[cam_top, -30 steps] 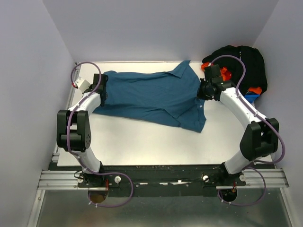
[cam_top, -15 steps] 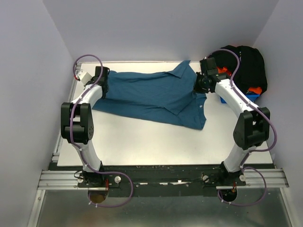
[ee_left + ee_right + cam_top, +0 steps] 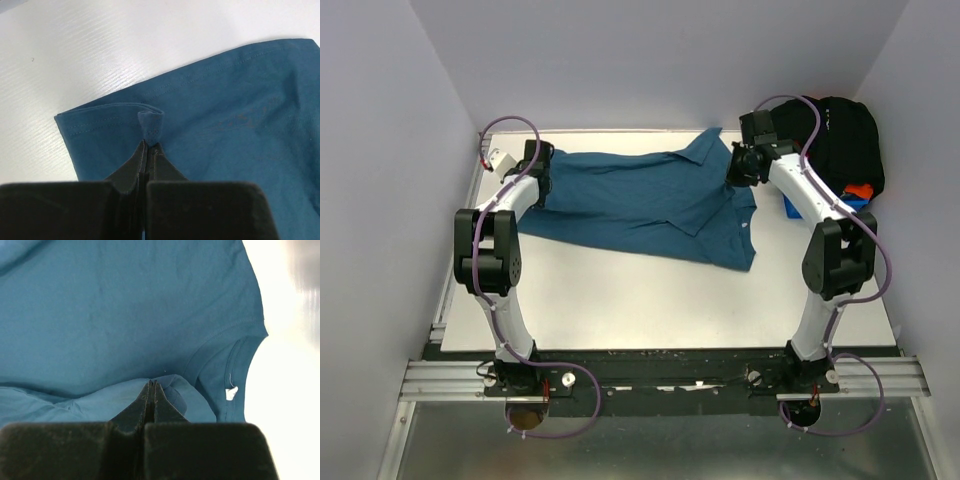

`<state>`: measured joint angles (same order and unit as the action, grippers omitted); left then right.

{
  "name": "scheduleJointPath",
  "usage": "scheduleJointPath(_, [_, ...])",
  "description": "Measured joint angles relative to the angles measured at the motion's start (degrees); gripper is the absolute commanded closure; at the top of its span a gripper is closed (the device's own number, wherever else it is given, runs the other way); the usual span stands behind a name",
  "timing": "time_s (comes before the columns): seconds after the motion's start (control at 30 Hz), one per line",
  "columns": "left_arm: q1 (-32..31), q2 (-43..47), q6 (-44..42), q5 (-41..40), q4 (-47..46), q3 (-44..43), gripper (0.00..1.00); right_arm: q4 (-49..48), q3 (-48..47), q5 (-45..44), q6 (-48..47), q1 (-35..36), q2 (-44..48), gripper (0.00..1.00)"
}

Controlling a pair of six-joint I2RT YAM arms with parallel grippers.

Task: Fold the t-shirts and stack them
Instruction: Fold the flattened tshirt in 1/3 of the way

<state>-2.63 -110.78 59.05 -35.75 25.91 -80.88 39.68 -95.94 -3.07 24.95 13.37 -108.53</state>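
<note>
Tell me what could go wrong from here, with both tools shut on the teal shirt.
1. The left tool pinches only a small pucker at the hem of the teal shirt; it might slip out when lifted.
2. The right tool grips a fold near the collar, perhaps several layers, so the fold could come out crooked.
3. The black shirt pile lies close to the right tool; a swing could snag it.
</note>
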Motion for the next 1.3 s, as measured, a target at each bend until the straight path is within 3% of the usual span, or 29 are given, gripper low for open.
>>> scheduleJointPath(0.37, [0.7,-1.2,0.2,0.6,0.1,-1.5,0.97,0.7,-3.4,0.2,0.0,-0.1,-3.9,0.99])
scheduleJointPath(0.4, [0.8,-1.3,0.3,0.7,0.1,-1.5,0.92,0.7,-3.7,0.2,0.0,-0.1,-4.2,0.99])
scheduleJointPath(0.43, [0.8,-1.4,0.3,0.7,0.1,-1.5,0.80,0.8,-4.0,0.2,0.0,-0.1,-4.5,0.99])
scheduleJointPath(0.53, [0.8,-1.9,-0.1,1.0,0.2,-2.3,0.68,0.9,-5.0,0.2,0.0,-0.3,-5.3,0.97])
scheduleJointPath(0.6, [0.8,-2.6,-0.3,1.6,0.1,-3.3,0.43,1.1,-5.7,0.2,0.0,-0.5,-5.9,0.69])
scheduleJointPath(0.63, [0.8,-2.9,-0.5,1.8,0.1,-3.8,0.27,1.2,-6.2,0.2,0.1,-0.6,-6.1,0.49])
scheduleJointPath(0.67, [0.8,-3.2,-0.9,2.0,0.0,-4.1,0.11,1.2,-6.4,0.2,0.4,-0.6,-6.2,0.40])
scheduleJointPath(0.73, [0.8,-3.2,-1.0,2.3,-0.2,-4.3,0.04,1.4,-6.5,0.1,0.8,-0.7,-6.2,0.39])
scheduleJointPath(0.87, [1.3,-2.4,-3.0,2.7,0.3,-4.7,0.01,-2.3,3.9,0.0,1.6,-0.7,0.1,0.40])
scheduleJointPath(1.07, [3.2,7.1,-4.0,3.4,-1.4,2.9,0.02,-5.7,26.8,-0.6,7.0,-0.7,18.4,0.64])
scheduleJointPath(1.3, [4.1,18.2,-2.3,3.7,-6.3,18.6,0.02,-8.3,45.2,-1.3,16.3,-0.5,30.4,0.62])
